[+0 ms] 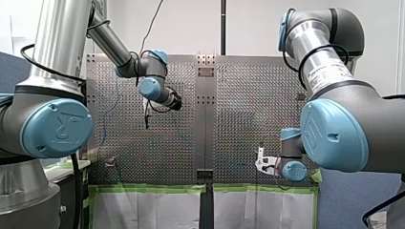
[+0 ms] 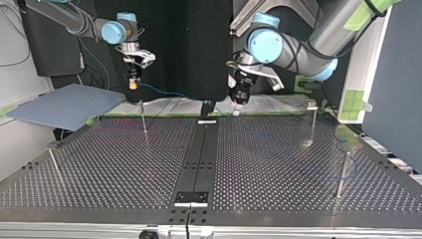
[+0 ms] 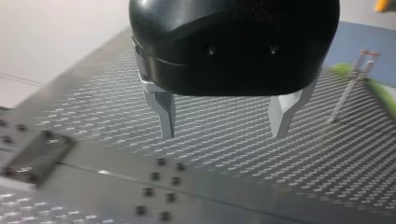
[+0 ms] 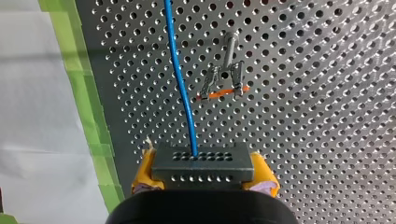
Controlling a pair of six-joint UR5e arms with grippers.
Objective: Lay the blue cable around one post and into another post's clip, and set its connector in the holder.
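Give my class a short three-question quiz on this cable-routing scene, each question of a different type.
1. True or false: my left gripper holds the cable.
2. My right gripper is shut on: A) the connector B) a bolt C) nothing.
3. Fill in: the strip across the clip is ___ in colour.
Key: 1 false, it is open and empty. 2 A. 3 orange.

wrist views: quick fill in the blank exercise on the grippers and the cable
My right gripper is ___ on the connector.
The cable leaving the connector is ___ in colour.
My left gripper is ___, holding nothing.
Missing words: shut; blue; open.
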